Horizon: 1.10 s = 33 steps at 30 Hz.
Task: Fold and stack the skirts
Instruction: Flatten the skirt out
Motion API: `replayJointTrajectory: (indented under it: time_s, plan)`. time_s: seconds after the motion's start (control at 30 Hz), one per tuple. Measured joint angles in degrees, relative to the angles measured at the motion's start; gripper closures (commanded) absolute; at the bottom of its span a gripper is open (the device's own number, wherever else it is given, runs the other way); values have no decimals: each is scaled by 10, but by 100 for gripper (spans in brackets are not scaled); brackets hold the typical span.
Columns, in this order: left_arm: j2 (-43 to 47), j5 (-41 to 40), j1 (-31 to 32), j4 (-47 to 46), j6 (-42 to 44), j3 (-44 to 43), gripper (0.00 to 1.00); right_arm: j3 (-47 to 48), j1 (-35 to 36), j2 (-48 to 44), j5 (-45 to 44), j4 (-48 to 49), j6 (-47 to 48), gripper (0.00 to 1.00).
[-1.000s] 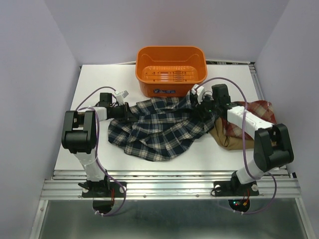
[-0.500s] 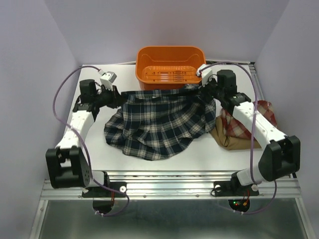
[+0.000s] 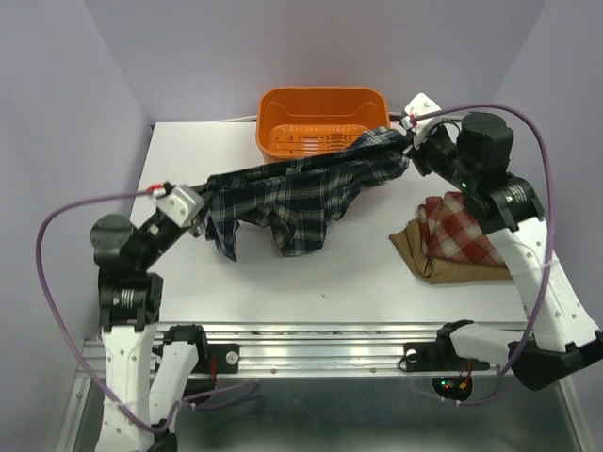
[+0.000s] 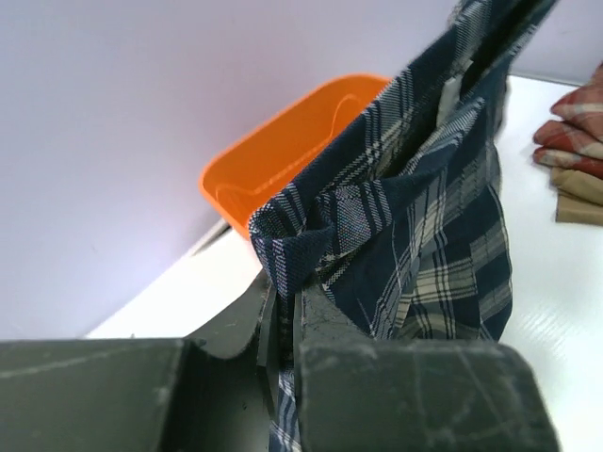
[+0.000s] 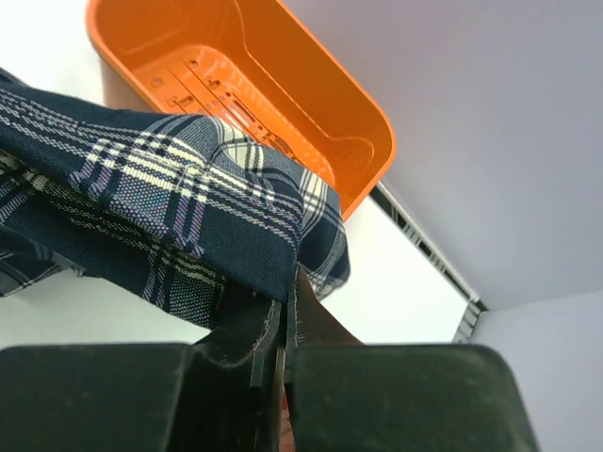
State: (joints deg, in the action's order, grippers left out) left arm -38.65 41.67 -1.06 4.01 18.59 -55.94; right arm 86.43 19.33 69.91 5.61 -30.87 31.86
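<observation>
The dark blue plaid skirt (image 3: 301,193) is not lying on the table (image 3: 311,273) anymore. A second ago it was a crumpled heap in the middle, and half a second ago it was pulled wide and flat. Now it hangs in the air as a stretched band between the two arms, with loose folds falling down under it. I cannot tell if the lowest folds touch the table.

The left gripper (image 3: 193,209) has moved up and a little to the left. Its jaws are nearly together and pinch one corner of the skirt's edge, which the left wrist view shows well (image 4: 281,311). The right gripper (image 3: 407,141) has gone up and to the far right, beside the corner of the orange basket (image 3: 325,91). Its jaws are also pressed together on the cloth, seen from the right wrist (image 5: 285,320).

The red plaid skirt (image 3: 462,231) lies folded on the tan skirt (image 3: 424,254) at the right side of the table, well apart from the lifted one.

I judge that lifting and stretching lets the cloth hang straight, so it can be laid down flat for folding. Two skirts seem already stacked, so this one is probably the last. The risk is that the far end drags over the basket.
</observation>
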Motion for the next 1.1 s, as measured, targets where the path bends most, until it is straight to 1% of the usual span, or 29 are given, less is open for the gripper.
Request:
replayJointTrajectory:
  time_s: [0.17, 0.27, 0.37, 0.43, 0.53, 0.67, 0.73, 0.83, 0.87, 1.0, 1.07, 1.1]
  plan:
    - [145, 40, 0, 53, 43, 23, 100, 44, 4, -66, 39, -101, 34, 99]
    - [215, 64, -1, 98, 63, 24, 100, 60, 5, -101, 67, -164, 46, 99]
    - [236, 80, -3, 144, 75, 20, 100, 80, 5, -121, 82, -228, 54, 99]
    - [232, 86, -4, 166, 75, 19, 100, 82, 5, -124, 82, -244, 57, 99]
    - [204, 82, -5, 175, 65, 19, 100, 82, 5, -113, 78, -256, 59, 99]
    - [120, 58, -5, 155, 36, 19, 100, 67, 5, -65, 53, -227, 59, 99]
    - [70, 48, -5, 134, 20, 20, 100, 60, 5, -26, 33, -198, 58, 99]
    - [-19, 31, -5, 88, 0, 20, 100, 72, 0, 62, 7, -149, 57, 99]
    - [-53, 25, -5, 68, -6, 18, 100, 87, -2, 92, -1, -145, 54, 99]
    - [-165, -6, -6, 20, -12, -16, 100, 230, -9, 246, -20, -128, 43, 99]
    - [-193, -16, -5, 9, -9, -36, 100, 295, -9, 290, -23, -141, 41, 99]
    - [-195, -19, -6, 3, 0, -49, 100, 347, -9, 318, -22, -148, 40, 99]
